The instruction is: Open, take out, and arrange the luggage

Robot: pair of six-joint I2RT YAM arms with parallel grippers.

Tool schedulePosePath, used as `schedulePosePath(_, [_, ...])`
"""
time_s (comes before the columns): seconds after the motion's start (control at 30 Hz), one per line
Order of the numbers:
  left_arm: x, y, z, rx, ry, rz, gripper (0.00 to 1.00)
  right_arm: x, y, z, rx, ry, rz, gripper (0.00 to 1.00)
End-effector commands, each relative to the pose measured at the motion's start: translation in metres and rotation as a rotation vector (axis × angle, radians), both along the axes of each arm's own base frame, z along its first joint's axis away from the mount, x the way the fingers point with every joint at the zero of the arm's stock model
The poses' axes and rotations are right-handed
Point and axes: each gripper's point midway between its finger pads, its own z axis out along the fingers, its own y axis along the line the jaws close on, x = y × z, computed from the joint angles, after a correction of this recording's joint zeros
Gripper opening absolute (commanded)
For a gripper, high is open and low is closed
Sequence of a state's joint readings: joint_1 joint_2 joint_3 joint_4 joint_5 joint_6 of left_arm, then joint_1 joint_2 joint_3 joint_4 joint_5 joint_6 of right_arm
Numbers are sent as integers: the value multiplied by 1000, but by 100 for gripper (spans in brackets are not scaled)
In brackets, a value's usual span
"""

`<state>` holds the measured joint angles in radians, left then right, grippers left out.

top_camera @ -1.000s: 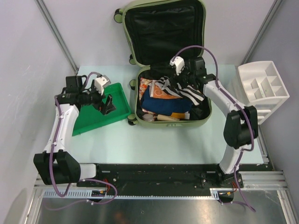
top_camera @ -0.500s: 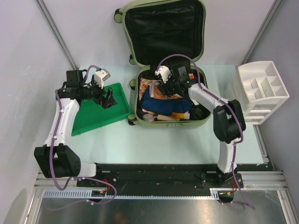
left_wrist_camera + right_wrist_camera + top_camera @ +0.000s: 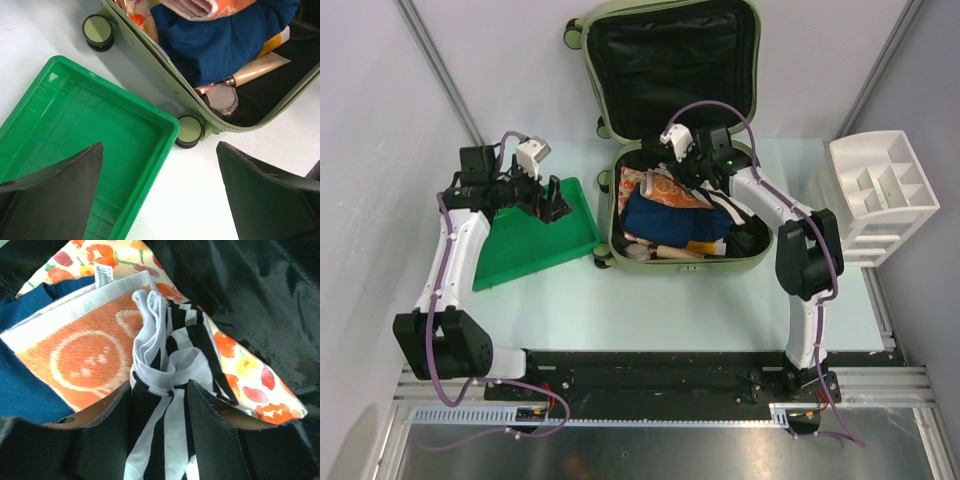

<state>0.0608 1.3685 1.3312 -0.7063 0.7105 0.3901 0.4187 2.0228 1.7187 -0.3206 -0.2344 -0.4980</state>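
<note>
The pale olive-green luggage (image 3: 752, 252) lies open at the table's back, its lid (image 3: 672, 60) up showing black lining. Inside lie a blue garment (image 3: 670, 218), an orange towel (image 3: 80, 357), a floral cloth (image 3: 240, 365) and a cream tube (image 3: 257, 70). My right gripper (image 3: 692, 168) is inside the luggage, part open around a black-and-white striped cloth (image 3: 167, 390) that is bunched between its fingers. My left gripper (image 3: 552, 200) is open and empty above the green tray's (image 3: 520, 250) right edge, left of the luggage's wheels (image 3: 190, 131).
A white compartmented organizer (image 3: 880, 190) stands at the table's right edge. The green tray is empty in the left wrist view (image 3: 80, 130). A small round faceted jar (image 3: 222, 97) lies in the luggage's near corner. Grey walls and slanted frame posts enclose the table.
My right gripper moved left then back toward the luggage's hinge, drawing the striped cloth with it. My left gripper lifted and shifted a little toward the back over the tray.
</note>
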Motion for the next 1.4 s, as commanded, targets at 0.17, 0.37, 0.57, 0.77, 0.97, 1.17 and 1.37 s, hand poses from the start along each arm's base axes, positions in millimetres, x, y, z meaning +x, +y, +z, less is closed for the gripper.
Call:
schedulePosePath(0.17, [15,-10,21,-56,-41,5,100,16,-6,20,62,30,18,59])
schedulePosePath(0.37, [21,-9,23,-84,-19,52,100,17,-10,15,54,49,13,12])
schedulePosePath(0.57, [38,-19,37,-309,182,318,100,-10,12,99,261,-48,113,0])
schedulePosePath(0.77, [40,-63,36,-473,374,422,100,-53,40,132,355,-86,212,0])
schedulePosePath(0.97, [52,-107,26,-572,541,369,100,-76,69,111,350,-41,268,0])
schedulePosePath(1.17, [67,-145,-2,-614,660,299,100,-93,98,80,344,7,307,0])
schedulePosePath(1.37, [70,-163,-22,-665,707,270,100,-110,118,73,361,35,338,0])
